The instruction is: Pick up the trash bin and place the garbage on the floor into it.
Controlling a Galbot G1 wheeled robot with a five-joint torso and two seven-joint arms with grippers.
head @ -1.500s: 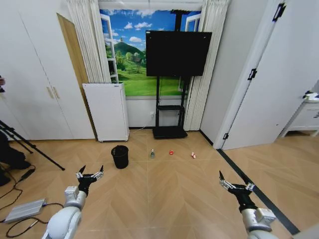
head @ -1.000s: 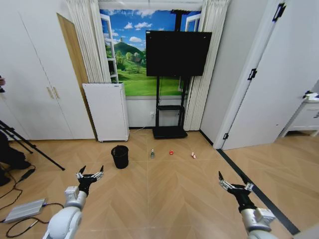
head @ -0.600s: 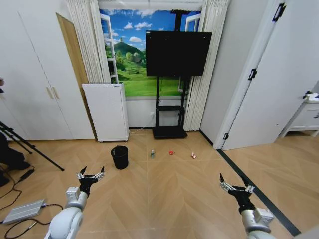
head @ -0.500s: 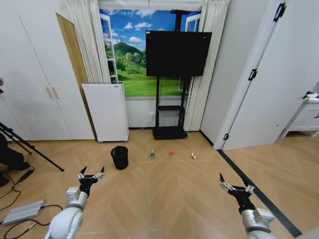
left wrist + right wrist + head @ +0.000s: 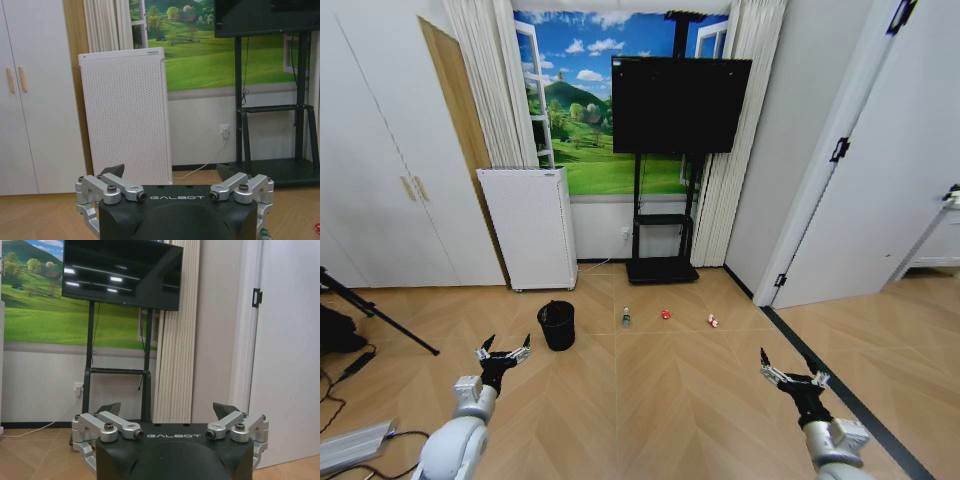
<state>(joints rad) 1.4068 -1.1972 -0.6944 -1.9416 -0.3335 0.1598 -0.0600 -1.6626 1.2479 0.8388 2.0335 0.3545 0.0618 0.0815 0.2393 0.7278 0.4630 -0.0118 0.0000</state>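
We see the small black round mesh trash bin (image 5: 558,325) standing upright on the light tan herringbone parquet floor (image 5: 650,400), just in front of the tall white perforated appliance (image 5: 532,228) that stands against the far wall. To the bin's right, three bits of garbage lie in a loose row on the floor: a clear plastic bottle with a green label (image 5: 626,317) nearest the bin, then a crushed red can (image 5: 665,314), then a red-and-white crumpled wrapper (image 5: 713,321), each apart from the others and from the bin. A dark strip (image 5: 840,385) runs along the floor's right side. Our left claw (image 5: 502,352) hovers low at the near left, fingers spread and holding nothing, well short of the bin. Our right claw (image 5: 792,377) hangs at the near right, close to the dark strip, also spread and empty. Behind the litter a black television on a black stand (image 5: 678,105) faces us.
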